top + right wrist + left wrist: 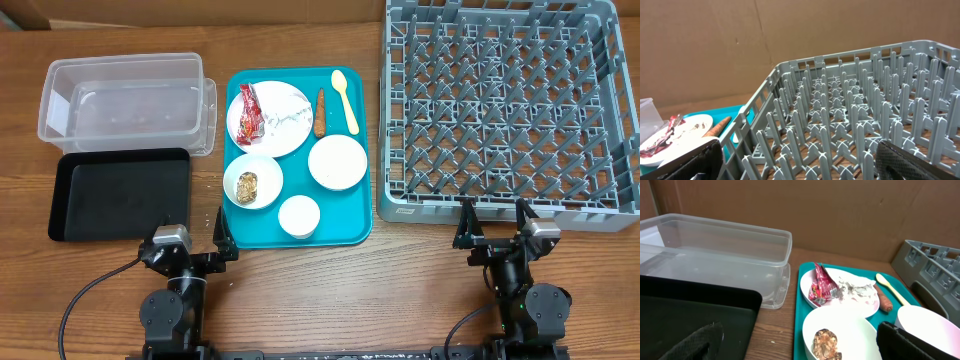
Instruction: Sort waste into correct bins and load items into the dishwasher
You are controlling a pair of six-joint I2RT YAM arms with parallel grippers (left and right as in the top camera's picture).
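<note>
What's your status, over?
Left claw and right claw open, empty. Red wrapper on plate, teal tray. Dish rack empty. Path clear.

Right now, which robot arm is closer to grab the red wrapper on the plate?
Left, probably. The open left gripper sits beside the teal tray holding the red wrapper; the right gripper faces the grey dish rack, farther away.

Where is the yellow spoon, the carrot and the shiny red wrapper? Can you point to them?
yellow spoon point(347, 102): overhead view, on the middle of its handle.
carrot piece point(320, 112): overhead view, on the middle of its length.
red wrapper point(248, 115): overhead view, on the middle of the crumpled foil.
</note>
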